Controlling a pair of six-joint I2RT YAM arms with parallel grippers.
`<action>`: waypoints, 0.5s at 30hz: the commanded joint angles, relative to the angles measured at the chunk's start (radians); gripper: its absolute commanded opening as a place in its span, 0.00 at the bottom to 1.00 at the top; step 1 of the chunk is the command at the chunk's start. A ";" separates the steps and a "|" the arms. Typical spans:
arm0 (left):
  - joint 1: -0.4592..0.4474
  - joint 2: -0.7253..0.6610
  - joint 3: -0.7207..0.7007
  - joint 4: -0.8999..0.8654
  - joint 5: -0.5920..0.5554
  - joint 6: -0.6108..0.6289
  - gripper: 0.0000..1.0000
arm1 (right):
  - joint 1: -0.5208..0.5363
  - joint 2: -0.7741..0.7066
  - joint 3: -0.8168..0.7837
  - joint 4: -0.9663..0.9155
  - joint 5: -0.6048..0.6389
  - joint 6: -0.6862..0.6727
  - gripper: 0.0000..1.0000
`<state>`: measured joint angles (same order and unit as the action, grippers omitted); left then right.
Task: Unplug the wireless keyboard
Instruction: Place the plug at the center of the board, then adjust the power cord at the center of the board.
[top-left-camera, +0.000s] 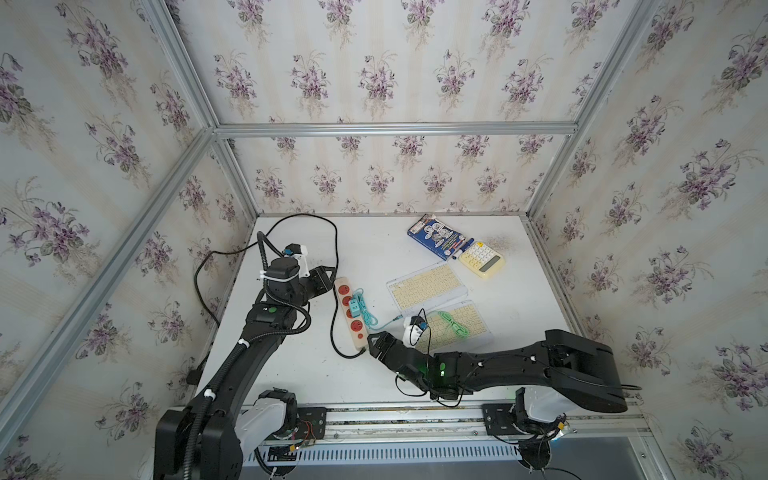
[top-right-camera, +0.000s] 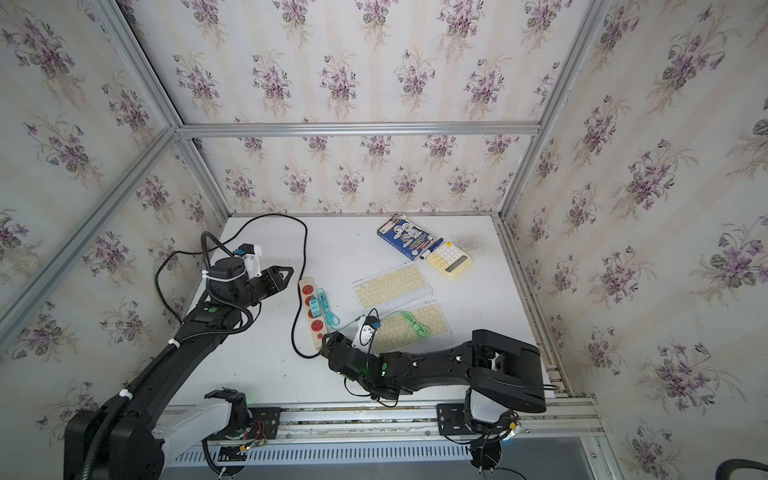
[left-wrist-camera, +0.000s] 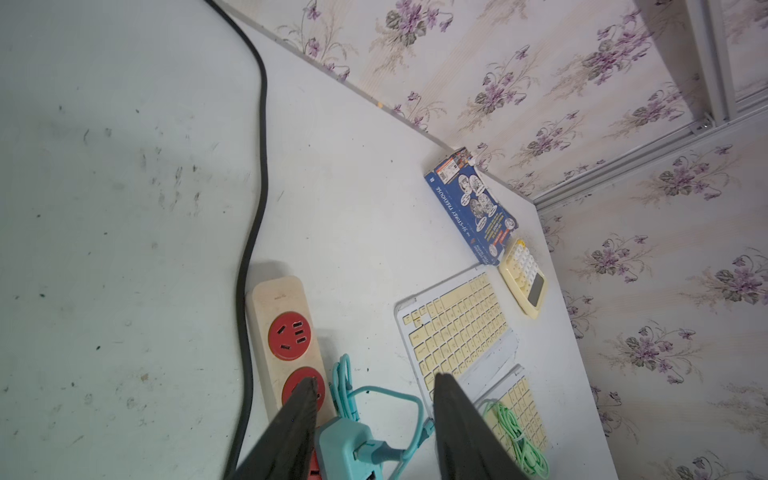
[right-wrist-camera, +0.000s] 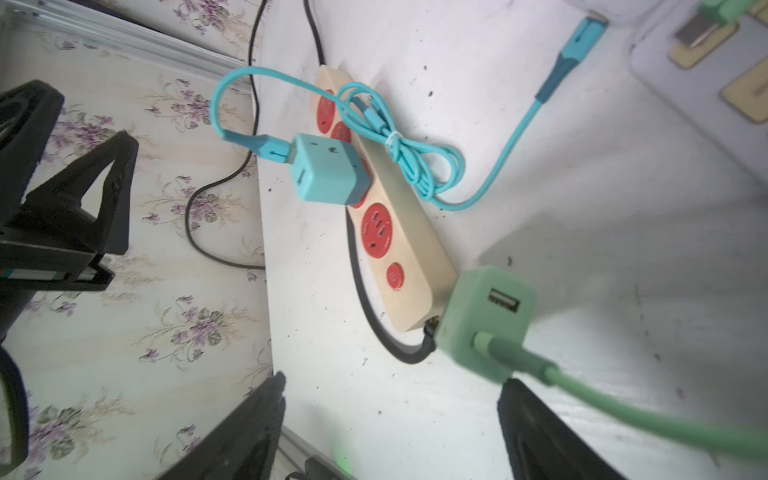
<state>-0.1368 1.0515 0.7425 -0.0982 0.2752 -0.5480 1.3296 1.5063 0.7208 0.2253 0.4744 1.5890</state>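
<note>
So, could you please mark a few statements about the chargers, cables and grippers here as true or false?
1. The teal charger is plugged into the power strip. True.
2. The green charger sits in a socket. False: it is out, by the strip's end.
3. The green cable coil lies on the keyboard nearer the robot. True.
4. The right gripper is shut on the green charger. False: its jaws stand open, the charger free ahead of them.

We see the nearer cream-keyed keyboard (top-left-camera: 473, 320) lying flat, a green cable (top-left-camera: 453, 324) coiled on it; the green charger (right-wrist-camera: 484, 320) lies unplugged beside the power strip (right-wrist-camera: 415, 232).
</note>
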 joint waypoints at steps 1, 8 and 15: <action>-0.051 -0.026 0.072 -0.108 -0.085 0.084 0.52 | 0.008 -0.088 0.045 -0.118 0.018 -0.122 0.84; -0.211 -0.025 0.182 -0.189 -0.169 0.191 0.54 | -0.043 -0.343 0.134 -0.484 0.124 -0.489 0.78; -0.416 0.011 0.225 -0.234 -0.214 0.306 0.58 | -0.443 -0.317 0.153 -0.862 0.082 -0.861 0.75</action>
<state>-0.5076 1.0534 0.9543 -0.3000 0.1001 -0.3134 0.9558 1.1683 0.8936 -0.4099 0.5602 0.9405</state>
